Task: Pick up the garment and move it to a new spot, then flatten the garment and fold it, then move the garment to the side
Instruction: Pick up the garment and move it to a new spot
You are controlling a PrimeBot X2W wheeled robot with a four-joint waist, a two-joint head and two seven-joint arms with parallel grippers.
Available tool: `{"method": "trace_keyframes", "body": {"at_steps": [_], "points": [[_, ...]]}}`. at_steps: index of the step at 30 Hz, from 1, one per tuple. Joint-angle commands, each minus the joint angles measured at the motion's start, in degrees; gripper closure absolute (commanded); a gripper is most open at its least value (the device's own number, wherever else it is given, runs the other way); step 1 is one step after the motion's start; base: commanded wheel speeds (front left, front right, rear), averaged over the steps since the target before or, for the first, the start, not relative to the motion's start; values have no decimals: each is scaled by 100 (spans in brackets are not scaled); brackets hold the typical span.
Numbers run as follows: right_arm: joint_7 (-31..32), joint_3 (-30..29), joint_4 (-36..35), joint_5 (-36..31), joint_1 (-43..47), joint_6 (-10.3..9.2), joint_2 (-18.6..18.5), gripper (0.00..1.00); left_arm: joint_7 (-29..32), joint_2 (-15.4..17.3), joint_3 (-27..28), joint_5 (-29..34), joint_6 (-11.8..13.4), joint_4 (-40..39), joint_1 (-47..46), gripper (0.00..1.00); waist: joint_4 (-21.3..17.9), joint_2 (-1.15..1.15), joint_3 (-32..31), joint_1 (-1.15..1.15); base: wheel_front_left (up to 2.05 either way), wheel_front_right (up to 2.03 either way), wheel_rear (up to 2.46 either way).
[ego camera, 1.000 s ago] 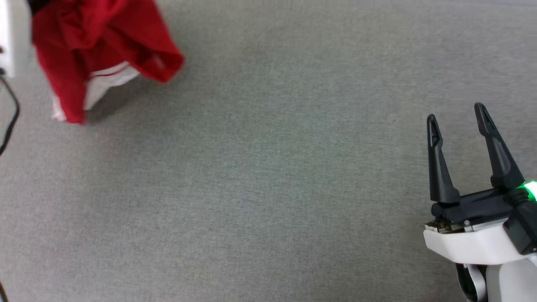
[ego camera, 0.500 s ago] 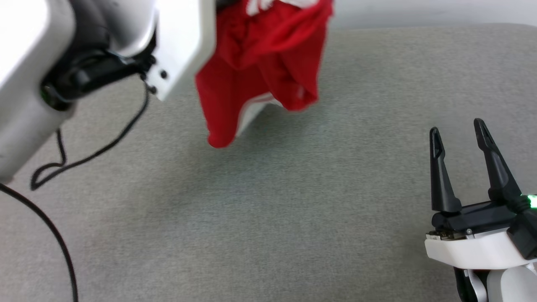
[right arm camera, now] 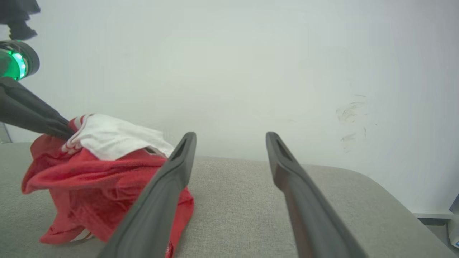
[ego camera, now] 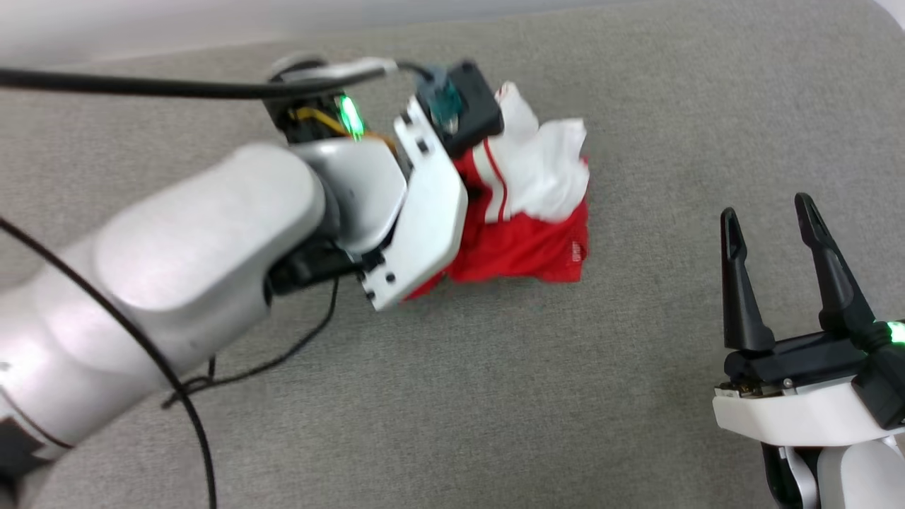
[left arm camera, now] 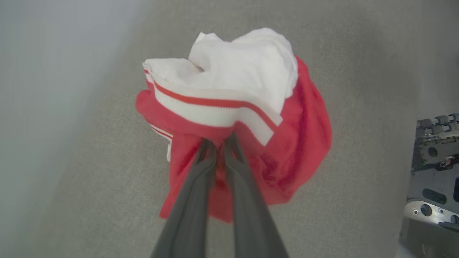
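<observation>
1. Head view: the garment [ego camera: 527, 237] is a crumpled red and white bundle above the grey cloth surface [ego camera: 495, 396], up near the far edge and a little right of centre. The pale left arm [ego camera: 212, 240] reaches across to it, and its wrist hides the fingers, so from here I cannot tell how they stand. A black cable [ego camera: 141, 86] runs along above the arm. The right gripper [ego camera: 767, 205] sits at the lower right, well apart from the cloth, with its two dark fingers spread and nothing between them.

2. Left wrist view: the left gripper [left arm camera: 219, 140] has its fingers pressed together, pinching a red fold just under the striped trim [left arm camera: 215, 107]. The white sleeve [left arm camera: 244, 68] is bunched on top, and the red cloth sags around and below the fingertips.

3. Right wrist view: the right gripper's fingers stand wide apart, empty, pointing at a pale wall [right arm camera: 251, 71]. The garment hangs above the grey surface to their left. The other arm's dark fingers meet its top edge, beneath a green light [right arm camera: 18, 64].
</observation>
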Motion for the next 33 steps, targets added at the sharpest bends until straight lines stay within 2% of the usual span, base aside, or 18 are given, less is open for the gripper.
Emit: {"method": "trace_keyframes", "body": {"at_steps": [1,6,11,16,17,18,24,26,27,29,30,31,32,33], "points": [[-12,7,19,15,-82,-4,14,0,-98,-87,-43,52,4,136,230,100,-104,0,123,0,0,0,0],[-12,-23,56,-12,-156,-4,14,0,-329,-508,-110,161,4,535,999,100,-215,0,317,0,0,0,0],[-12,-8,95,-26,-208,-4,13,0,-230,-865,-110,484,4,772,1676,100,-260,0,420,0,0,0,0],[-12,-32,156,-32,-136,-4,14,0,-434,-1023,-113,690,4,932,1768,100,-220,0,315,0,0,0,0],[-12,-28,169,-44,-109,-3,14,0,-567,-1053,-110,712,4,957,1694,56,-197,0,260,0,0,0,0],[-12,-25,184,-50,-84,-4,14,0,-708,-1075,-109,735,4,967,1627,0,-174,0,193,0,0,0,0],[-12,-76,244,-114,114,-4,14,0,-2028,-1137,139,815,11,1168,1326,0,52,0,-260,0,0,0,0],[-12,-124,254,-110,160,-4,13,0,-2448,-1138,280,939,110,1189,1305,0,131,0,-374,0,0,0,0],[-12,-124,254,-110,160,-4,13,0,-2448,-1138,280,939,110,1189,1305,0,131,0,-374,0,0,0,0],[-12,-151,249,-145,210,-4,14,0,-2866,-1072,445,1116,338,1173,1326,0,207,0,-473,0,0,0,0],[-12,-165,257,-182,248,-4,13,0,-3356,-980,648,1270,692,1143,1451,0,279,0,-563,0,0,0,0],[-12,-176,262,-186,257,-4,13,0,-3598,-918,740,1366,902,1125,1536,0,310,0,-599,0,0,0,0],[-12,-176,262,-186,257,-4,13,0,-3598,-918,740,1366,902,1125,1536,0,310,0,-599,0,0,0,0],[-12,-191,272,-200,268,-4,12,0,-3846,-860,827,1470,1132,1106,1623,0,343,0,-638,0,0,0,0]]}}
